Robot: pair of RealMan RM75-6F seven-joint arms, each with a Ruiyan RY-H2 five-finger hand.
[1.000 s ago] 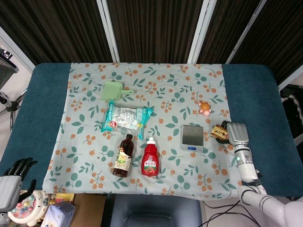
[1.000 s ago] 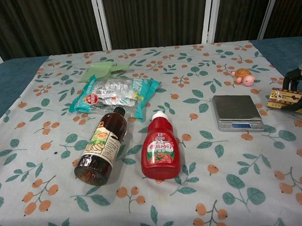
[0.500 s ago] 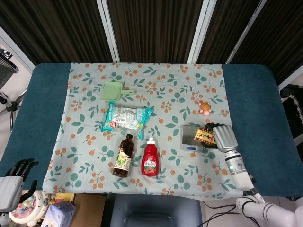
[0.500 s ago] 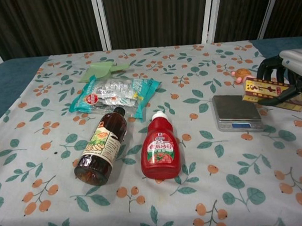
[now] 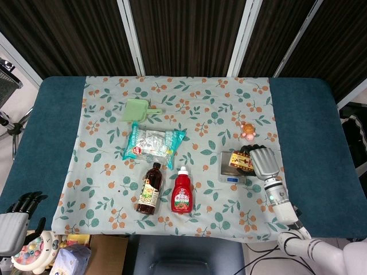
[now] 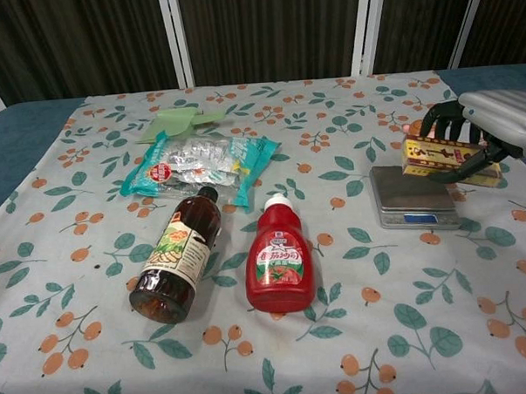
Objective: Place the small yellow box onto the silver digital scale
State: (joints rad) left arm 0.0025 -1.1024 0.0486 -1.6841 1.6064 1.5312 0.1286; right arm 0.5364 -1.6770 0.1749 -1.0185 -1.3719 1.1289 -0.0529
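Note:
My right hand (image 5: pixel 261 159) (image 6: pixel 478 126) grips the small yellow box (image 5: pixel 241 161) (image 6: pixel 445 157), holding it in the air just above the silver digital scale (image 5: pixel 233 167) (image 6: pixel 411 197). The box has a dark red label band and hangs over the scale's right half without touching the platform. My left hand (image 5: pixel 17 209) hangs low beyond the table's front left corner, its fingers apart and holding nothing; the chest view does not show it.
A ketchup bottle (image 6: pixel 278 258) and a brown sauce bottle (image 6: pixel 178 253) lie left of the scale. Behind them are a snack bag (image 6: pixel 201 167) and a green scoop (image 6: pixel 174 122). A small orange turtle toy (image 5: pixel 248 132) sits just behind the scale.
My right hand lifted the yellow box from the cloth right of the scale and carried it left, over the scale. The left hand stayed still.

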